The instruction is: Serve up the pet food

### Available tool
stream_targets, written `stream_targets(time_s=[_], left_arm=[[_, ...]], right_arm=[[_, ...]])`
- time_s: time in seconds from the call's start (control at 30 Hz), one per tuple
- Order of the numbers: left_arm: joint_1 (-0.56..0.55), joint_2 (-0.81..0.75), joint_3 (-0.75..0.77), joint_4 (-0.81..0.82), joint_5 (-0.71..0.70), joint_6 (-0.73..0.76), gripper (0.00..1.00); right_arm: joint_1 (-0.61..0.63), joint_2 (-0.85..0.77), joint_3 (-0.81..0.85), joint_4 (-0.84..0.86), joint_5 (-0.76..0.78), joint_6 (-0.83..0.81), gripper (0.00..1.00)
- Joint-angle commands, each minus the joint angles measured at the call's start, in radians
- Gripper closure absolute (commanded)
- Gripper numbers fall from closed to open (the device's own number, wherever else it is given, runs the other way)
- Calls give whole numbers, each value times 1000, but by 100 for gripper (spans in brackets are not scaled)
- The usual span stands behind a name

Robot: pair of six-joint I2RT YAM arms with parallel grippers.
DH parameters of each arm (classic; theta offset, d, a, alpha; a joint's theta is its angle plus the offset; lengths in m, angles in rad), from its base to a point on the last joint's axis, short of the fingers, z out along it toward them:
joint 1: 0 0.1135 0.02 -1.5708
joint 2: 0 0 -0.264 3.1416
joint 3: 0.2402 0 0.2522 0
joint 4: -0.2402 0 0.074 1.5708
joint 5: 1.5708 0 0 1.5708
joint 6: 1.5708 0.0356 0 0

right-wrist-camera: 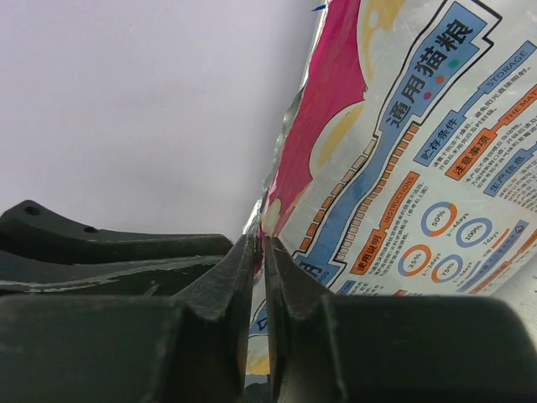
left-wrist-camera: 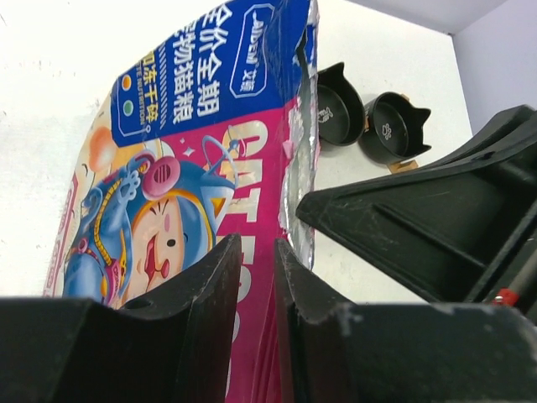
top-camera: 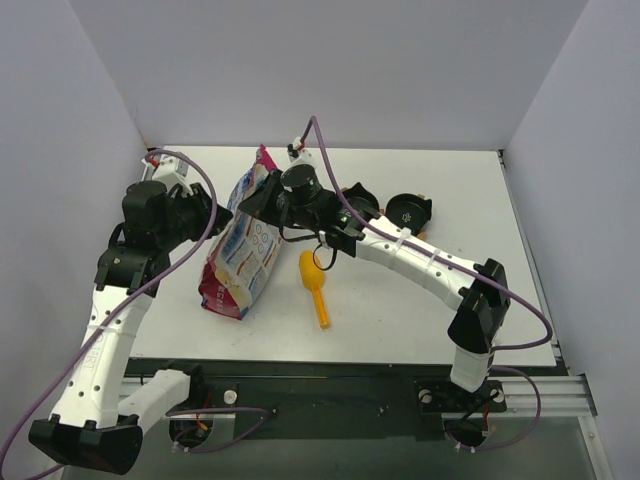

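Observation:
The pet food bag leans upright left of centre, its white-and-blue back facing the top camera. The kibble itself is hidden inside. My right gripper is partway along the bag's top edge, and in the right wrist view it is shut on the thin silver-lined edge of the bag. My left gripper is against the bag's left side. In the left wrist view it stands narrowly open, with a magenta fold of the bag's colourful front in the gap.
A yellow-orange scoop lies on the table just right of the bag. Two black bowls with ear-shaped rims stand behind the right arm, also seen as bowls past the bag. White walls close three sides.

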Motion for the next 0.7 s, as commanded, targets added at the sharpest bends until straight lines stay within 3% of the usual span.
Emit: stream_targets(time_s=[0.0, 0.13, 0.2, 0.27, 0.4, 0.5, 0.6, 0.67], left_arm=[[-5, -36, -35, 49, 35, -4, 67], [-6, -52, -59, 55, 44, -10, 65], [-6, -60, -62, 59, 39, -12, 63], [-6, -63, -59, 58, 22, -13, 60], [-6, -63, -39, 65, -5, -18, 47], [-6, -45, -20, 78, 5, -30, 41], [-6, -25, -14, 92, 4, -36, 42], [-6, -14, -11, 93, -8, -38, 49]], right_arm=[[-2, -17, 20, 6, 1, 19, 91], [3, 2, 67, -61, 21, 7, 90], [4, 6, 74, -71, 21, 4, 100], [12, 12, 90, -94, 63, -14, 100], [37, -3, 100, -111, 104, -54, 100], [37, -29, 30, -17, 78, -45, 100], [27, -28, 11, 55, 37, -21, 100], [26, -23, 15, 61, 33, -11, 100]])
